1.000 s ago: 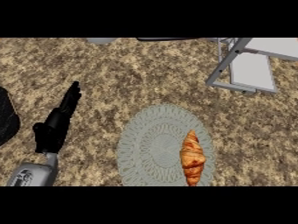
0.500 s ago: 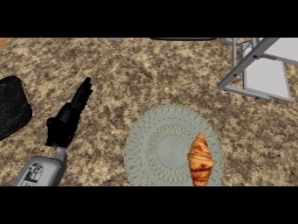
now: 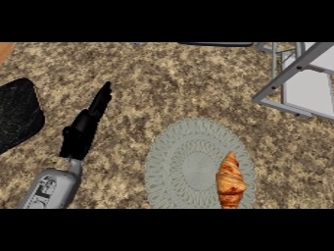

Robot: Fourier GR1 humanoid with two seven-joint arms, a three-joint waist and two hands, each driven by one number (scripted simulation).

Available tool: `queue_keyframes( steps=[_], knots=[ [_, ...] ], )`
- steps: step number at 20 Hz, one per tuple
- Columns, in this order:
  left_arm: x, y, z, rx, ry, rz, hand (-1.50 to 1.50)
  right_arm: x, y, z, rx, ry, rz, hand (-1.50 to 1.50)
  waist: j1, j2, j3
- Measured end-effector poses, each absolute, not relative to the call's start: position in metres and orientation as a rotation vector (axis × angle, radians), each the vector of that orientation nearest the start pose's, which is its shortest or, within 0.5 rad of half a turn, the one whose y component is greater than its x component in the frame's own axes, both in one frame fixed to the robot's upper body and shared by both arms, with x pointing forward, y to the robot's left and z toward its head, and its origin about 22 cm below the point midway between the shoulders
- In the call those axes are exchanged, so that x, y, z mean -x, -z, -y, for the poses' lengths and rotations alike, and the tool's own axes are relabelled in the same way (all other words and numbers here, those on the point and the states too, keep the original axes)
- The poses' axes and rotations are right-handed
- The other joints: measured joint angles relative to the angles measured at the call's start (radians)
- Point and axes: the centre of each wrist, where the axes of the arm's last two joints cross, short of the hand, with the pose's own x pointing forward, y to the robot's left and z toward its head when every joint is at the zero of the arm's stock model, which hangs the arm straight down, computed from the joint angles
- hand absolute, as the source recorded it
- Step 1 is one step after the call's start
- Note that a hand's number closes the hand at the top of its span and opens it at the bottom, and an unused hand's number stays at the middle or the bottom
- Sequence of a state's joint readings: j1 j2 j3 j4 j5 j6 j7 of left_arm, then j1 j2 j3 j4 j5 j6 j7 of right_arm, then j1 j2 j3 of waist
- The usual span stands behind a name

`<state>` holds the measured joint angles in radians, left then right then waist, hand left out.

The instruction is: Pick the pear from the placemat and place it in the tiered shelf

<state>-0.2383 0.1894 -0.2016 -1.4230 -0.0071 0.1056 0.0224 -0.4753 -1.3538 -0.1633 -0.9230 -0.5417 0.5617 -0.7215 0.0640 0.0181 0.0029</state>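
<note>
A single head view looks steeply down at the speckled tabletop (image 3: 169,83) from close above, the left forearm (image 3: 50,188) entering from the lower edge.

A brown croissant (image 3: 230,180) lies lengthwise on the right part of a round grey placemat (image 3: 187,164). The grey shelf (image 3: 307,78) stands at the far right, well apart from it.
</note>
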Motion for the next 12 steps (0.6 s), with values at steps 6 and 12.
queue_keyframes(
  steps=[6, 12],
  knots=[
    [-0.289, -0.016, -0.206, -0.066, 0.311, 1.607, 0.0, -0.273, -0.323, 0.529, 0.393, -0.686, 2.313, 1.5, 0.001, -0.001, -0.001],
    [-0.289, -0.016, -0.204, -0.065, 0.308, 1.597, 0.0, -0.302, -0.312, 0.51, 0.417, -0.709, 2.381, 1.5, -0.006, -0.004, -0.001]
  ],
)
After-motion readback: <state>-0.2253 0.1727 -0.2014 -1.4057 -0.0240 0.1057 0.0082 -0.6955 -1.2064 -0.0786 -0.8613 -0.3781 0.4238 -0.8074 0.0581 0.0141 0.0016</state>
